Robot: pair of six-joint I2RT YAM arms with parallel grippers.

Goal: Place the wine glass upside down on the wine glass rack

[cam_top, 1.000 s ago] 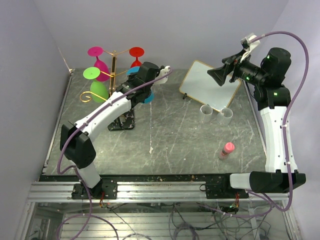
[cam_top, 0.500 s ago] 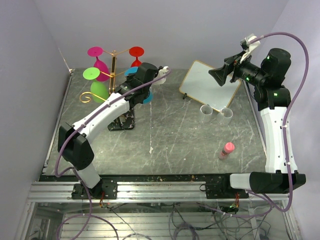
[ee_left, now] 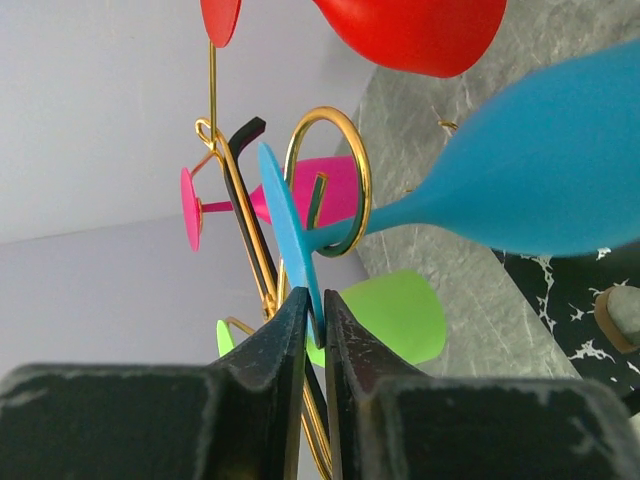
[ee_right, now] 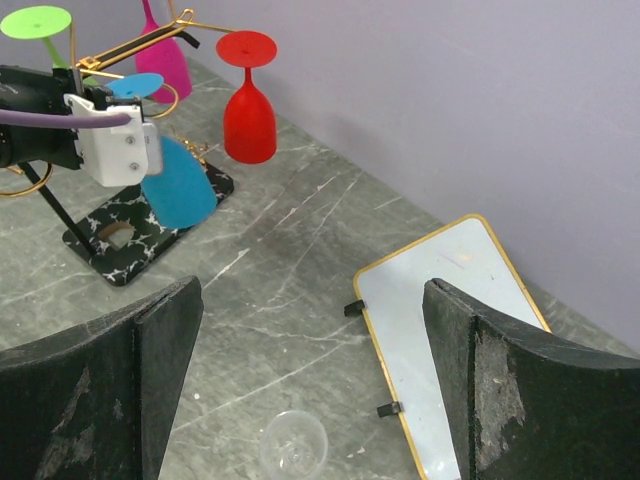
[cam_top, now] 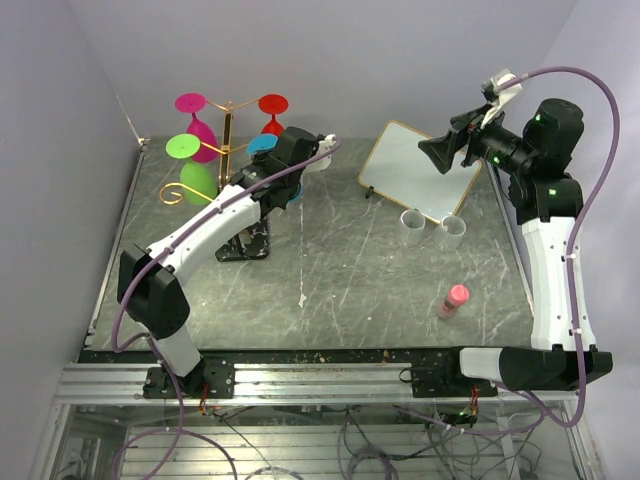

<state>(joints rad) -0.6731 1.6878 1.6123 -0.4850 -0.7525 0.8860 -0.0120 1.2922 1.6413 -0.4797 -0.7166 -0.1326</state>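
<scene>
The gold wine glass rack (cam_top: 226,140) stands on its black, white-marked base (cam_top: 245,243) at the back left. My left gripper (cam_top: 272,152) is shut on the foot of a blue wine glass (cam_top: 293,192), held upside down. In the left wrist view the gripper (ee_left: 316,320) pinches the edge of the blue foot (ee_left: 285,230), the stem passes through a gold spiral ring (ee_left: 330,180), and the bowl (ee_left: 540,170) hangs to the right. My right gripper (cam_top: 440,152) is open and empty, high above the back right.
Pink (cam_top: 200,135), green (cam_top: 197,180) and red (cam_top: 272,112) glasses hang upside down on the rack. A gold-framed white board (cam_top: 420,170) lies at the back right. Two clear cups (cam_top: 413,225) stand beside it. A pink bottle (cam_top: 454,299) lies near the right front.
My left gripper has edged slightly toward the rack with the blue glass. The right arm has barely shifted.
</scene>
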